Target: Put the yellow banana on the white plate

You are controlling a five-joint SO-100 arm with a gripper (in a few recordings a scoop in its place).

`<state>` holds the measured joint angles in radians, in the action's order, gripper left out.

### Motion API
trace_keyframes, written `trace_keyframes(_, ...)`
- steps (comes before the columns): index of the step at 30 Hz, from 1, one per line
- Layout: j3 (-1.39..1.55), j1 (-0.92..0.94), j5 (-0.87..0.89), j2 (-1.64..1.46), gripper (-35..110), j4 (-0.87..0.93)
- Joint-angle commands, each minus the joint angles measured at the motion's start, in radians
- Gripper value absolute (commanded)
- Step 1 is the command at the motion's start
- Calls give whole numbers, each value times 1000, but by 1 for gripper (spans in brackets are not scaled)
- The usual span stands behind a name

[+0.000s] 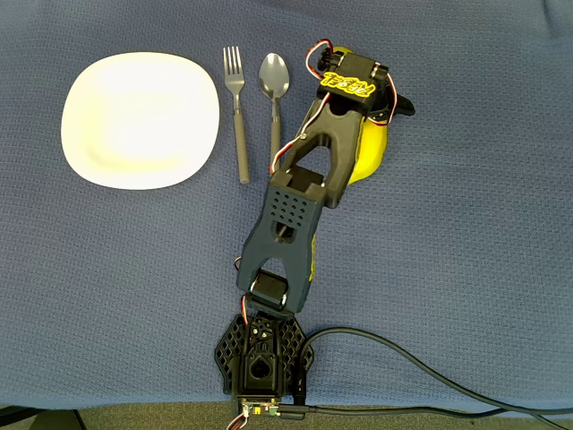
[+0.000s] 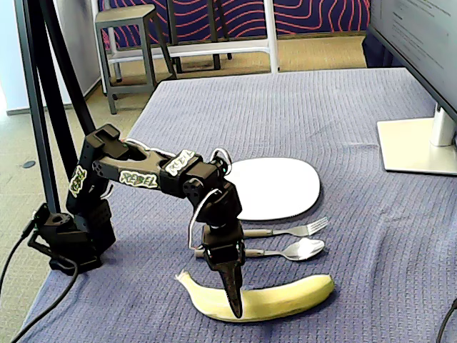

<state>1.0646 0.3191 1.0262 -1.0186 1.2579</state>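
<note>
Overhead, the black arm is stretching from its base at the near edge of the surface (image 1: 466, 224) toward the far right of the middle, and its wrist is covering most of the yellow banana (image 1: 369, 154), of which a curved yellow flank is showing just to the right of the arm. The white plate (image 1: 140, 119) is lying toward the far left corner, well apart from the fruit. Between them a fork (image 1: 237, 112) and a spoon (image 1: 275, 98) are lying side by side, the spoon nearer the arm. From this angle one finger is sticking out to the right of the wrist, open.

Seen from the fixed view, the tool (image 2: 233, 296) is pointing straight down onto the yellow banana (image 2: 285, 296), its dark tip overlapping the fruit left of the middle. The banana is lying flat near the front edge of the surface, stem end to the left, not lifted. The fingers are reading as one narrow point; they are still open, not yet pinching the fruit. The white plate (image 2: 278, 187) is sitting behind the cutlery, bare.

By my reading, the grasp is the step in hand. Next, a firm grip is needed, then a lift high enough to clear the fork and spoon on the way to the plate.
</note>
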Motion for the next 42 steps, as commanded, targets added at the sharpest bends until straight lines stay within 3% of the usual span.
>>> trace_keyframes(1,-67,3,14,5,38,15)
trace_keyframes(20,-67,41,8,92,32,-20)
trace_keyframes(37,-58,3,14,55,0,-23)
trace_keyframes(42,-29,-2,20,-3,0,-2)
